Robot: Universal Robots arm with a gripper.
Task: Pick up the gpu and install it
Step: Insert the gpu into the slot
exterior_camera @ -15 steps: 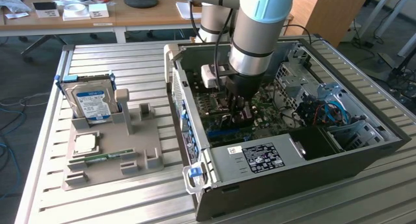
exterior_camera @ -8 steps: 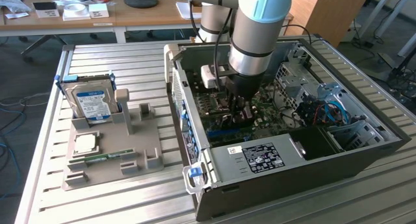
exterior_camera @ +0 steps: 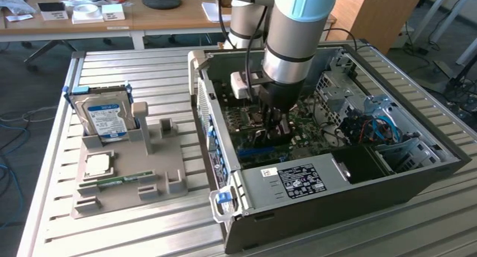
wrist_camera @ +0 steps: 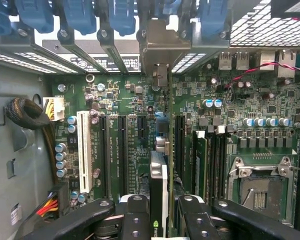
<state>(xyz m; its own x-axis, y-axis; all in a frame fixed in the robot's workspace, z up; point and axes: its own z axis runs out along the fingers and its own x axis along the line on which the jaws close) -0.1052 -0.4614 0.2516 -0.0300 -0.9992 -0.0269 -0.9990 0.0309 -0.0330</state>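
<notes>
The gpu point(wrist_camera: 159, 187) is a thin dark card seen edge-on, standing on its edge over the green motherboard point(wrist_camera: 120, 100) among the long black slots point(wrist_camera: 122, 150). Its metal bracket point(wrist_camera: 157, 47) reaches the rear slot openings of the case. My gripper point(wrist_camera: 159, 202) is shut on the gpu, one black finger point(wrist_camera: 137, 207) on each side of the card. In the exterior view the gripper point(exterior_camera: 272, 128) reaches straight down into the open computer case point(exterior_camera: 313, 179), with the dark gpu point(exterior_camera: 270, 138) at its tip near the board.
Blue slot clips point(wrist_camera: 80, 15) line the rear of the case. A white slot point(wrist_camera: 83, 150), a cable bundle point(wrist_camera: 27, 112) and the CPU socket point(wrist_camera: 257, 185) lie around the card. Outside, a grey fixture point(exterior_camera: 127, 167) holds a hard drive point(exterior_camera: 104, 114), a chip point(exterior_camera: 98, 165) and a RAM stick point(exterior_camera: 111, 182).
</notes>
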